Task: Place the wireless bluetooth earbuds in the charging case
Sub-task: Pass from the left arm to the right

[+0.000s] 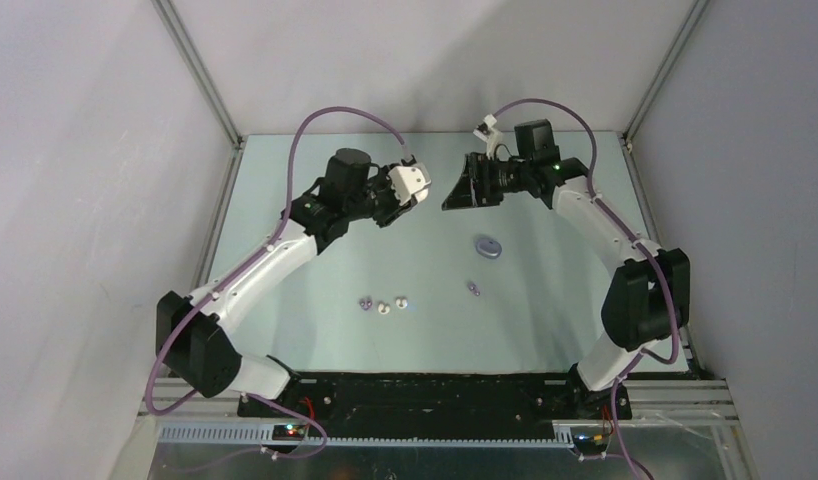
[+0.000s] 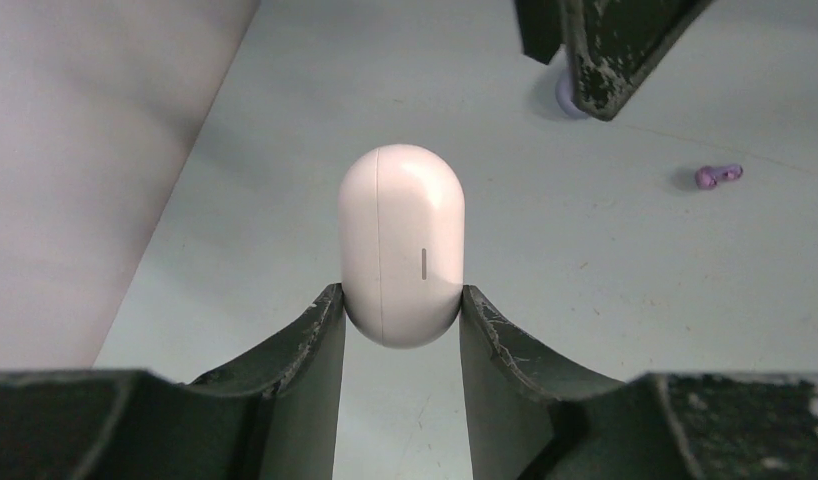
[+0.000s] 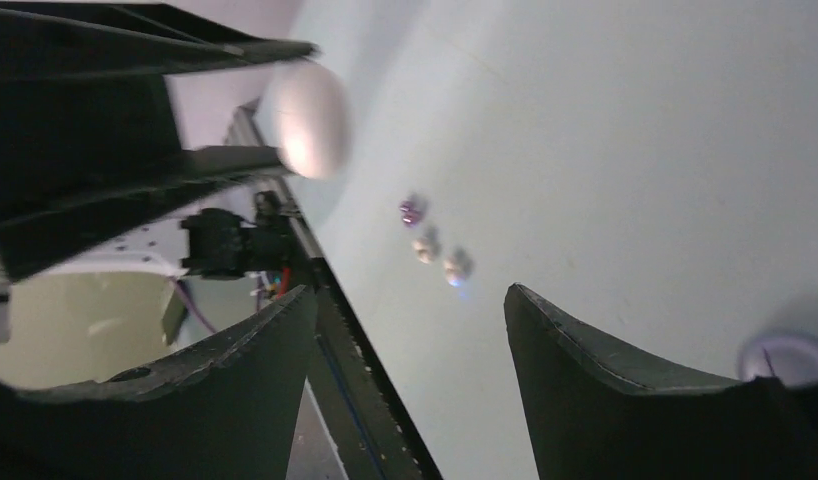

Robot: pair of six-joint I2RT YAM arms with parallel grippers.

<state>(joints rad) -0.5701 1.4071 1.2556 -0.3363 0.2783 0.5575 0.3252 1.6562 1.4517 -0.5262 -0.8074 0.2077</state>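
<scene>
My left gripper (image 1: pixel 421 190) is shut on a closed white charging case (image 2: pixel 401 245), holding it above the back of the table by its lower end. My right gripper (image 1: pixel 457 192) faces it, a short way to the right, open with nothing between its fingers (image 3: pixel 585 360). The right wrist view shows the white case (image 3: pixel 307 118) pinched at upper left. Earbuds lie on the table: one purple (image 1: pixel 365 302) and two white (image 1: pixel 382 307) (image 1: pixel 401 301) in a row, and another purple one (image 1: pixel 473 288) apart to the right. A purple charging case (image 1: pixel 488 246) lies flat below the right gripper.
Grey walls close in the pale green table (image 1: pixel 545 320) on the left, back and right. A black rail (image 1: pixel 425 390) with the arm bases runs along the near edge. In the left wrist view the right gripper's fingers (image 2: pixel 605 50) partly hide the purple case (image 2: pixel 563 95).
</scene>
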